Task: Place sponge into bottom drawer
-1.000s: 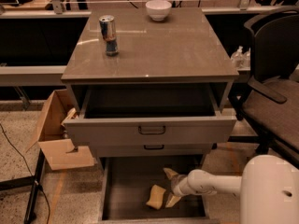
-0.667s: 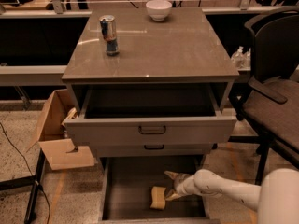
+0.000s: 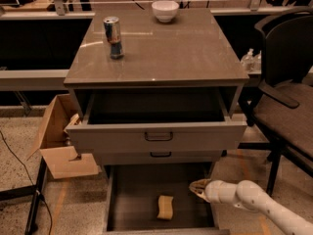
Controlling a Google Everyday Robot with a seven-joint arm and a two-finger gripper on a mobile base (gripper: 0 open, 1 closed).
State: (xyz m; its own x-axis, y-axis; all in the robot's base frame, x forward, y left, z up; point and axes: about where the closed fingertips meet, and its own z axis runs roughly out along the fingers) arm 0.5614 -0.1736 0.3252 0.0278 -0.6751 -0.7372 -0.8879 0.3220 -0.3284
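Sponge point(image 3: 166, 207) lies in bottom drawer point(image 3: 132, 199), tool point(image 3: 197, 186) beside it

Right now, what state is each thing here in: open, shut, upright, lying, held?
bottom drawer: pulled open
sponge: lying loose on its floor, not held
middle drawer: shut
top drawer: pulled open
can: upright on the cabinet top
white bowl: upright at its back edge
cardboard box: flaps open, on the floor
gripper: low at the bottom drawer's right side, apart from the sponge
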